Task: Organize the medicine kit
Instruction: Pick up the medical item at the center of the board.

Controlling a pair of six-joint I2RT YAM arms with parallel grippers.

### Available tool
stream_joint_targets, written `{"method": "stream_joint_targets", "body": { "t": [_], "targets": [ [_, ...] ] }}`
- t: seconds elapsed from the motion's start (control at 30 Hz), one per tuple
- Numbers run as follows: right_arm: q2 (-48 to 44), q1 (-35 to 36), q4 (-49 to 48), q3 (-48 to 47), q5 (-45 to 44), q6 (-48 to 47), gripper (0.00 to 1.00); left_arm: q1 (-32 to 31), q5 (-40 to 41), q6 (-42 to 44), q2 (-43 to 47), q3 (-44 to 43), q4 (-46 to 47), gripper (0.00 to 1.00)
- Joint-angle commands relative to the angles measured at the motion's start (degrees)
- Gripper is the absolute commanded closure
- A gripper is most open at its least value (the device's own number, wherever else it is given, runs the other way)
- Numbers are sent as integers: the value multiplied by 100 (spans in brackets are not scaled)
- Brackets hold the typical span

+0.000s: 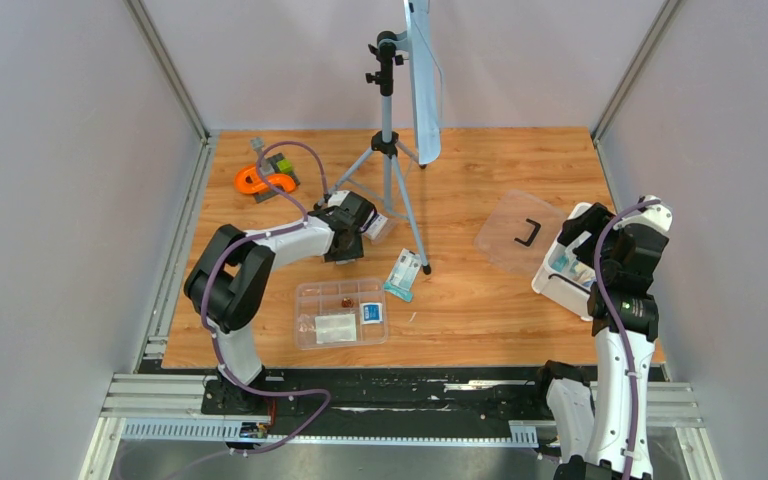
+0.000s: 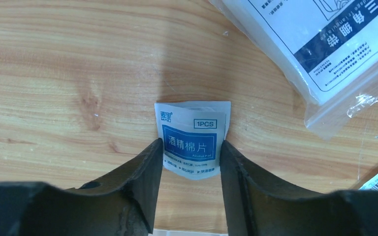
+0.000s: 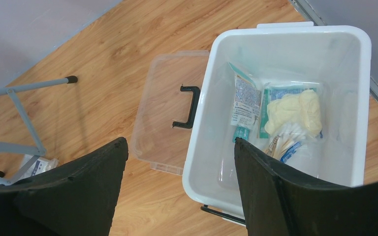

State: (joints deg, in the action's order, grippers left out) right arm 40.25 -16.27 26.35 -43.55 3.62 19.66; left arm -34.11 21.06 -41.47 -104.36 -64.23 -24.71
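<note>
Alcohol-pad packet: between left gripper fingers, edges touching both; clamped or loose, cannot tell; lower corners hidden behind them. Right gripper: spread, empty, above tub.

A small packet is seen between the two fingers of the left gripper, on the table, with its near edges overlapped by the fingertips. Beyond the fingers and to their right, a large bag is laid flat. In the overhead view, the divided tray is placed behind those fingers, toward the arm bases, with two flat packs in it.

Under the right gripper, the tub is positioned ahead of the right-hand finger, with several packets lying in it. The lid is set ahead of the gap between the fingers, just beside the tub's left wall. A tripod leg is found beyond the left-hand finger.
</note>
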Motion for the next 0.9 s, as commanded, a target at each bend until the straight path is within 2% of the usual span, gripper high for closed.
{"method": "stream_joint_targets", "body": {
  "t": [0.0, 0.33, 0.63, 0.87],
  "targets": [
    [-35, -24, -64, -89, 51, 64, 23, -4, 215, -296, -81, 58, -57, 49],
    [44, -25, -92, -73, 139, 135, 23, -4, 302, 106, 527, 54, -272, 61],
    [78, -25, -119, -41, 149, 141, 23, -199, -285, 259, 1774, 364, -709, 63],
    [123, -18, -153, -13, 240, 191, 23, -598, -1189, 83, 2331, 601, -1093, 61]
  ]
}}
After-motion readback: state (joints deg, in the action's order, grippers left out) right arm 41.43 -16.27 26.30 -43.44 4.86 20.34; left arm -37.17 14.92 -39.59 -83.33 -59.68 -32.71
